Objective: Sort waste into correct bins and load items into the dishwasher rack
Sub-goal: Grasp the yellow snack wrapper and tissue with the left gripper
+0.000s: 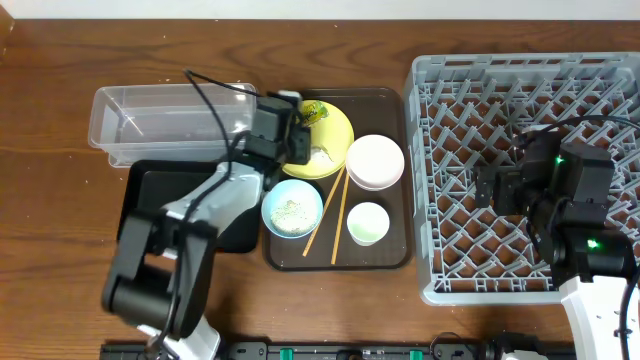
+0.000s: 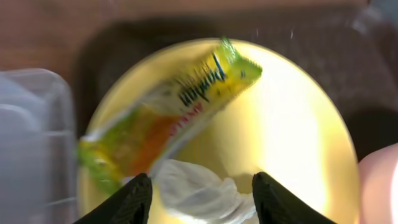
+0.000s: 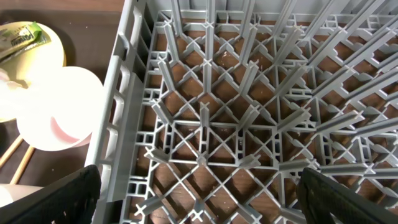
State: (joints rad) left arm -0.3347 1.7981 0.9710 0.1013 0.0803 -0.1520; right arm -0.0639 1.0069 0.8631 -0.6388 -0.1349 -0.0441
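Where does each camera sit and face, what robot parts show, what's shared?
Overhead: above table, facing straight down; left gripper, right gripper show.
Left wrist: on left arm, facing down at the round yellow plate; black fingertips at bottom.
Right wrist: on right arm, facing down into the grey plastic lattice rack; fingertips in lower corners.
Shared: the plate, all three.

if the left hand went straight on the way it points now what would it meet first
Most likely the crumpled white scrap, lying on the yellow plate right ahead of the open left hand. The snack wrapper sits just beyond it. How far off the scrap is cannot be judged from the wrist view.
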